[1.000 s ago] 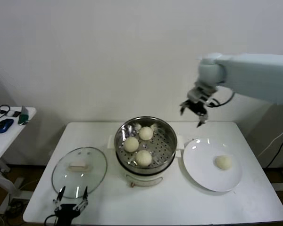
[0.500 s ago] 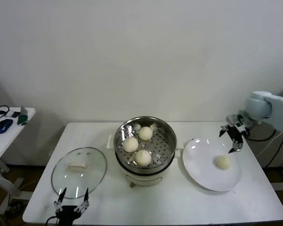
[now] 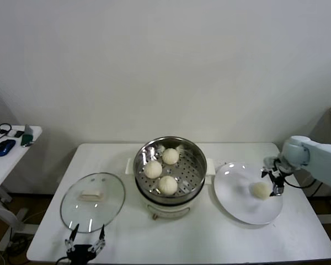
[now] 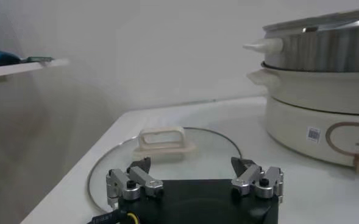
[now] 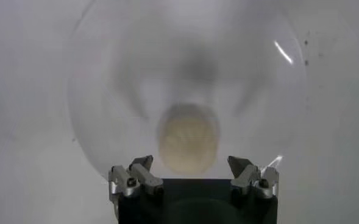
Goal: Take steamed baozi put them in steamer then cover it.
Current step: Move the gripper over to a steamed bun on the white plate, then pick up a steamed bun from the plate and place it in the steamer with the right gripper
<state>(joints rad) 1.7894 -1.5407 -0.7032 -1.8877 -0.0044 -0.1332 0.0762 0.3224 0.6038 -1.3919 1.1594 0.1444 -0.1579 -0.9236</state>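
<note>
The steel steamer point(image 3: 194, 155) stands mid-table and holds three cream baozi point(image 3: 167, 184) on its perforated tray. A fourth baozi point(image 3: 260, 190) lies on the white plate point(image 3: 237, 204) at the right. My right gripper point(image 3: 273, 180) is open and hovers just right of and above that bun; in the right wrist view the bun point(image 5: 188, 136) lies just ahead of the open gripper point(image 5: 191, 166). The glass cover point(image 3: 94, 197) lies flat on the table at the left. My left gripper point(image 3: 87, 240) is open, parked at the cover's near edge; its wrist view shows the cover's handle point(image 4: 161, 139).
A white side table point(image 3: 5, 152) with a blue mouse and small items stands at the far left. The steamer's cream base point(image 4: 313, 125) shows in the left wrist view. Bare tabletop point(image 3: 198, 237) lies in front of the steamer and plate.
My right arm swung from high behind the steamer down and to the right, and now hovers low over the plate by the last bun. The left arm has sunk slightly.
</note>
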